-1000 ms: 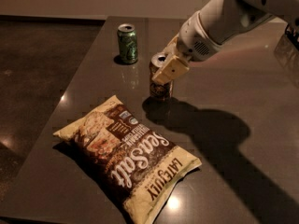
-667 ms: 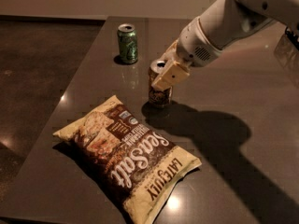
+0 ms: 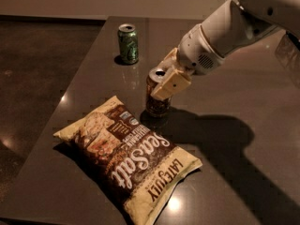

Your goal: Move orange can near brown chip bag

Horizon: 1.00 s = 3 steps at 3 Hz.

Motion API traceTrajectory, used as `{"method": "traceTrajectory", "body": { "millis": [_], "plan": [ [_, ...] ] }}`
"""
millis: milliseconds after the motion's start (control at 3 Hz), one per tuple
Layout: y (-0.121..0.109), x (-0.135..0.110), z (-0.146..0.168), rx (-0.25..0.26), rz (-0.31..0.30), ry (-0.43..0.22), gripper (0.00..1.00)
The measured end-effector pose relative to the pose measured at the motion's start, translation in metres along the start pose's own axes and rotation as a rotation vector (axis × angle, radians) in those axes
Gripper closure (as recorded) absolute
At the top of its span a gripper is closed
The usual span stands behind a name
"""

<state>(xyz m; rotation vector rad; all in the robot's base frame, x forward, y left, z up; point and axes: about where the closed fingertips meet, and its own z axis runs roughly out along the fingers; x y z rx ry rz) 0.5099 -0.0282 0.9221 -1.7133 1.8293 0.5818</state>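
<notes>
Your gripper [image 3: 163,77] is opening around the top of the orange can [image 3: 157,104], which stands upright on the table [image 3: 243,102] just beyond the brown chip bag [image 3: 129,158]. A green can [image 3: 128,43] stands farther back.

Dark, glossy surface [image 3: 243,93]. Lying flat on it toward the front: brown chip bag [image 3: 129,156], set at an angle. Standing upright toward the back: green can [image 3: 128,43], well apart from the bag. Just beside the bag's upper edge: orange can [image 3: 157,106], upright, its top between the opening jaws of the gripper [image 3: 160,81].
</notes>
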Motion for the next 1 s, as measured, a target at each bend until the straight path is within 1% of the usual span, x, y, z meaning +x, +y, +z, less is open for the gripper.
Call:
{"method": "traceTrajectory", "body": {
  "millis": [333, 667, 1000],
  "plan": [
    [0.008, -0.0002, 0.0031, -0.018, -0.024, 0.004, 0.19],
    [0.0085, -0.0018, 0.0034, -0.018, -0.026, 0.005, 0.0],
    [0.0087, -0.0021, 0.0035, -0.018, -0.027, 0.005, 0.0]
  ]
}}
